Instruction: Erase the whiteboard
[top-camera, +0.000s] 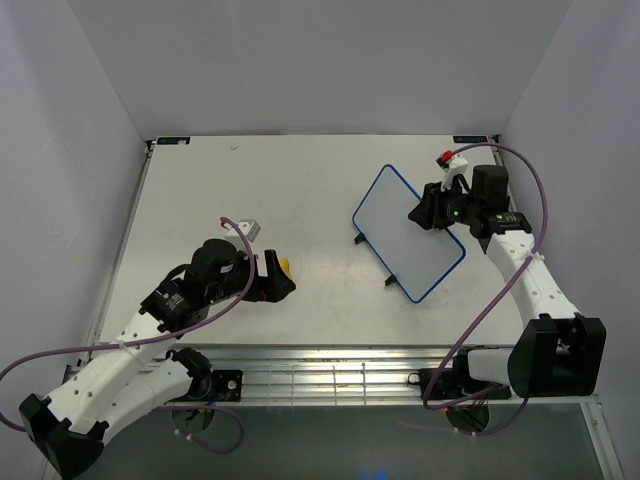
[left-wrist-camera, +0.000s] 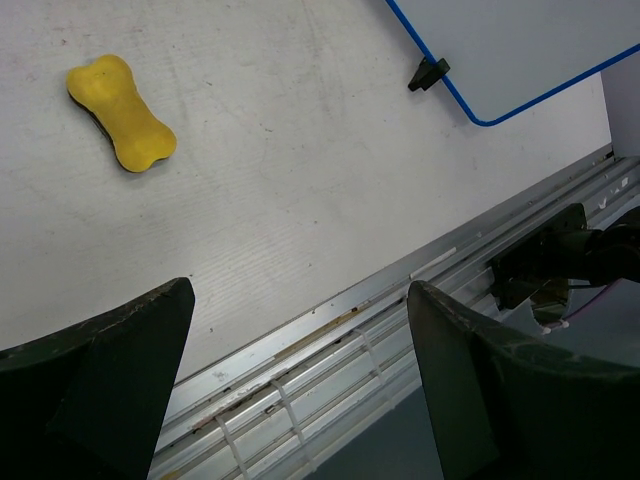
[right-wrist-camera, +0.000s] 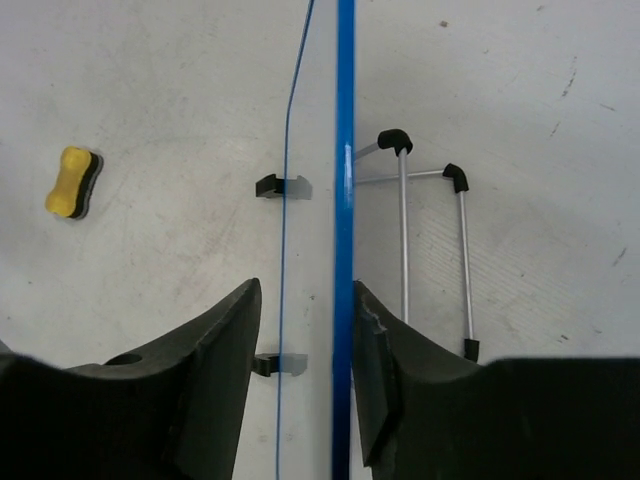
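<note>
- Whiteboard (top-camera: 408, 232), blue-rimmed and wiped clean as far as the top view shows, stands tilted on the right half of the worktop (top-camera: 300, 190).
- The right end effector (top-camera: 425, 212) sits at the board's far right rim. The left end effector (top-camera: 275, 282) is well above the worktop, left of centre, and a yellow eraser (top-camera: 286, 267) shows just beside its tips.
- Left wrist view: the left end effector (left-wrist-camera: 300, 370) is released, its dark fingers (left-wrist-camera: 100, 380) spread wide with nothing between them. The bone-shaped eraser (left-wrist-camera: 121, 112) lies flat on the worktop beyond them. One corner of the whiteboard (left-wrist-camera: 520, 50) and a black foot (left-wrist-camera: 428, 72) show further off.
- Right wrist view: the right end effector (right-wrist-camera: 305, 300) straddles the whiteboard's blue top rim (right-wrist-camera: 344, 200). It is released rather than clenched: one finger (right-wrist-camera: 385, 370) is at the rim, and a gap remains on the other side. Wire legs (right-wrist-camera: 403, 230) prop the board from behind. The eraser (right-wrist-camera: 72, 182) lies well apart.
</note>
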